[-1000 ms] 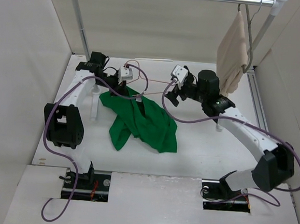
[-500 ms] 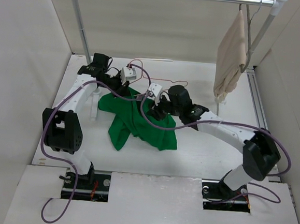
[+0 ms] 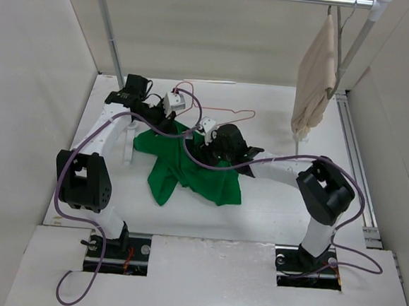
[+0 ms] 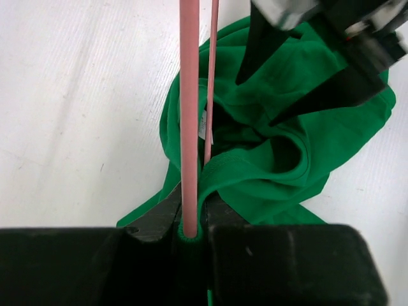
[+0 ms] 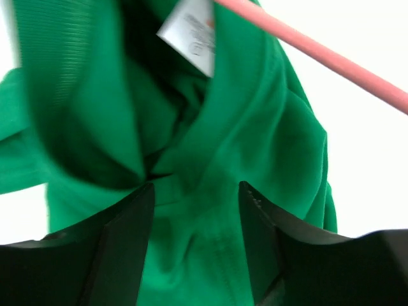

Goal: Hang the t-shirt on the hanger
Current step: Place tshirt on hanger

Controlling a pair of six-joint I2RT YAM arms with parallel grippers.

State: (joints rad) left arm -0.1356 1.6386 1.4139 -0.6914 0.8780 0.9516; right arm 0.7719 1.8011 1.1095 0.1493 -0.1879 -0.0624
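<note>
Left wrist: jaws tight on hanger (image 4: 189,121)

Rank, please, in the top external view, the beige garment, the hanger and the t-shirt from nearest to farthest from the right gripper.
From the right gripper:
1. the t-shirt, directly beneath it, mid-scene.
2. the hanger, just beyond it toward the back.
3. the beige garment, hanging up at the far right back corner.

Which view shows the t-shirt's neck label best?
Right wrist: the white label sits large inside the t-shirt collar, near the hanger bar. Left wrist shows only a sliver beside the hanger; top external doesn't resolve it.
</note>
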